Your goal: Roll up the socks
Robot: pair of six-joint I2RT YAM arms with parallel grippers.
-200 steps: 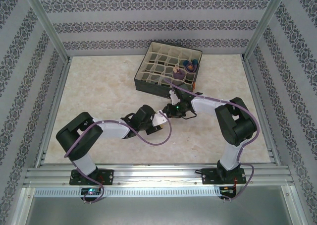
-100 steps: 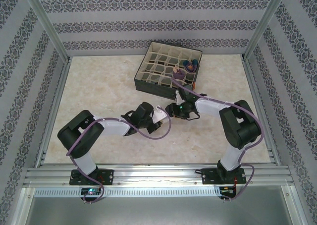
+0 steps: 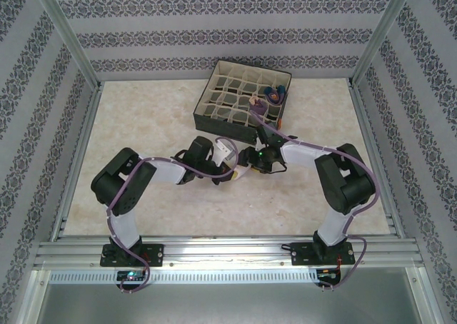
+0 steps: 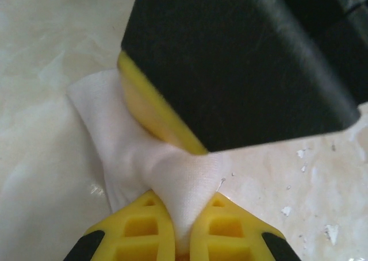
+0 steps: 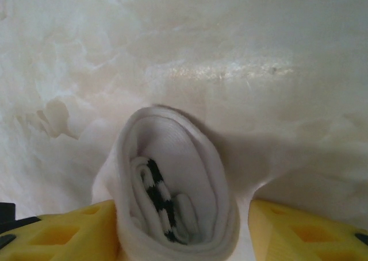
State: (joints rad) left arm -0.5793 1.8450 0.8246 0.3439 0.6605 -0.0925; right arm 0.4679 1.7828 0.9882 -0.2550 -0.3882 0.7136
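Observation:
A white sock [image 5: 190, 157] with black cuff stripes lies rolled up on the table between the fingers of my right gripper [image 5: 181, 210]. That gripper is open: its left finger touches the roll and its right finger [image 5: 287, 226] stands a little clear. My left gripper [image 4: 183, 229] is shut on a loose fold of the same white sock [image 4: 138, 157], close under the right gripper's black body [image 4: 241, 60]. In the top view both grippers meet mid-table, left [image 3: 226, 164] and right [image 3: 247, 160], with the white sock [image 3: 227, 149] between them. Two rolled purple socks [image 3: 273, 93] sit in box cells.
A dark square box [image 3: 221, 124] with beige grid dividers stands at the back, just beyond the grippers. Patterned walls and metal rails close in the marble-look table [image 3: 143, 124]. Open tabletop lies to the left and near the front edge.
My left gripper has shut on the white sock's loose fabric and swung in toward the right gripper. The right gripper has opened wider around the roll.

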